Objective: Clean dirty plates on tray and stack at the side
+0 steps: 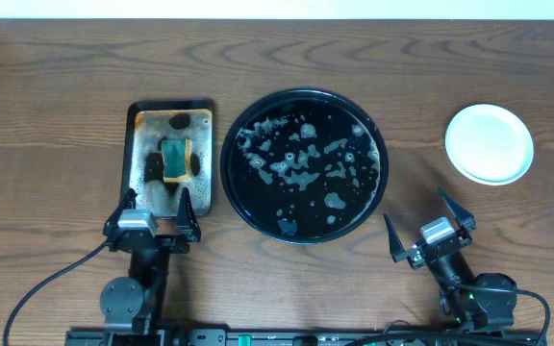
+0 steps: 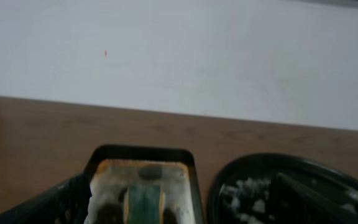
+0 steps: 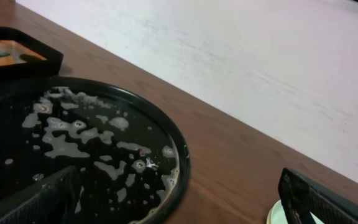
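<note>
The round black tray sits mid-table, holding only foam and water, no plates. It also shows in the left wrist view and the right wrist view. A stack of pale plates stands on the table at the right; its edge shows in the right wrist view. My left gripper is open and empty, at the near end of the small tray. My right gripper is open and empty, between the round tray and the plates, near the front edge.
A smaller rectangular black tray with a green-yellow sponge and foam lies left of the round tray; it also shows in the left wrist view. A white wall runs behind the table.
</note>
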Robot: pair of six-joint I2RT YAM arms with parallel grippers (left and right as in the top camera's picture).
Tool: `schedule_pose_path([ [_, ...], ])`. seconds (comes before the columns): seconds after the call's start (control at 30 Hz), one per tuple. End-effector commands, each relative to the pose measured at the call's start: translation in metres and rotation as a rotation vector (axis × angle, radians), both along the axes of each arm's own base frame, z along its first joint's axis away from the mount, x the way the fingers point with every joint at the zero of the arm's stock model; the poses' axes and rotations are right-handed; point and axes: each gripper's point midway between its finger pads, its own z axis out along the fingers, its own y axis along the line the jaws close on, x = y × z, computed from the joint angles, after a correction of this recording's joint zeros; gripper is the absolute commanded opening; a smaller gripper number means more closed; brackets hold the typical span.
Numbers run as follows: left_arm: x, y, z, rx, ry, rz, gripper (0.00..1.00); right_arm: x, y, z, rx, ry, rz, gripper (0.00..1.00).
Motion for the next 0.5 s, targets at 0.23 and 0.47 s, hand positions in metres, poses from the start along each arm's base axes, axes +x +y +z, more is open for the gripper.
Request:
schedule_pose_path([
  [0.23,0.005,-0.002,-0.044,-0.014,0.093,-0.004,0.93,0.0,-0.001,-0.001,0.016,0.007,-0.006,0.99],
  [0.47,0.005,-0.002,-0.046,-0.014,0.101,-0.005,0.93,0.0,-0.001,-0.001,0.016,0.007,-0.007,0.99],
])
